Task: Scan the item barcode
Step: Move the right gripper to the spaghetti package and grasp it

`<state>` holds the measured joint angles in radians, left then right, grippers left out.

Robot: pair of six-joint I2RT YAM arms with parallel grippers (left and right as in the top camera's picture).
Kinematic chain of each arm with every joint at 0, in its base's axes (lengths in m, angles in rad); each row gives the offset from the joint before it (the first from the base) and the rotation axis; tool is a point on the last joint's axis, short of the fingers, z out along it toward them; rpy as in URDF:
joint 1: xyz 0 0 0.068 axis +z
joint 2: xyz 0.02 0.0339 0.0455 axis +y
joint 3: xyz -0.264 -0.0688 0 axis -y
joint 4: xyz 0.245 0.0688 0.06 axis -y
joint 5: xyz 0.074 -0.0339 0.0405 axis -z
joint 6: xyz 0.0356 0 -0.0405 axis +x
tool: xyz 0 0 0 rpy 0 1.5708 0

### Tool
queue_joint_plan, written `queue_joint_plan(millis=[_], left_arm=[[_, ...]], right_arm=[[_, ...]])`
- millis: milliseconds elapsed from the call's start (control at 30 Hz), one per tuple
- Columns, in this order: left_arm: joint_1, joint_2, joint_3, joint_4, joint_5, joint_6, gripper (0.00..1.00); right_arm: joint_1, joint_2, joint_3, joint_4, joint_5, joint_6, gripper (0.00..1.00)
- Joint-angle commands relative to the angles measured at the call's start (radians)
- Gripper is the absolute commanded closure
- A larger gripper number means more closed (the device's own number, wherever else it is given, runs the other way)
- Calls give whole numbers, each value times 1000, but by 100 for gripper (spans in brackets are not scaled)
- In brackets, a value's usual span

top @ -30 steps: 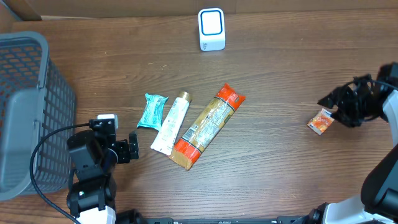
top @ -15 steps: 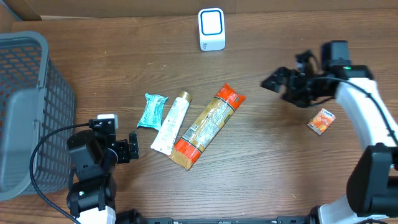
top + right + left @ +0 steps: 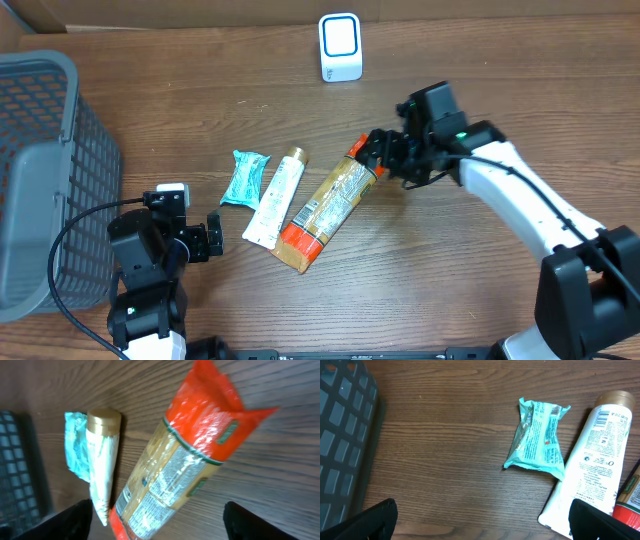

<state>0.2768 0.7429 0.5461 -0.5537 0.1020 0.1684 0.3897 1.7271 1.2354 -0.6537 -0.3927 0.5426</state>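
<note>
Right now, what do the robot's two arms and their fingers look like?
Right arm: smooth white links with black joints and a black wrist end. Left arm: mostly black, white lower link, a black cable looping beside it. Fingers are dark and blunt in both wrist views.

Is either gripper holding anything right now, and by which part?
Nothing is held. The right gripper is open at the long orange-and-clear plastic packet's orange end. The left gripper is open and empty.
</note>
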Motion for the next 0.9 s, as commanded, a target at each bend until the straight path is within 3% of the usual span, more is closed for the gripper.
queue_joint_plan(millis=[0, 333, 700, 867], left_arm=[[5, 2, -3, 3, 14, 19, 0], [5, 2, -3, 4, 14, 19, 1], [5, 2, -3, 4, 14, 19, 0], [5, 2, -3, 3, 14, 19, 0]], right_arm=[[45, -8, -8, 18, 136, 84, 17], [113, -6, -68, 48, 201, 372, 18], [140, 5, -214, 170, 129, 532, 18], [180, 13, -278, 290, 130, 583, 23]])
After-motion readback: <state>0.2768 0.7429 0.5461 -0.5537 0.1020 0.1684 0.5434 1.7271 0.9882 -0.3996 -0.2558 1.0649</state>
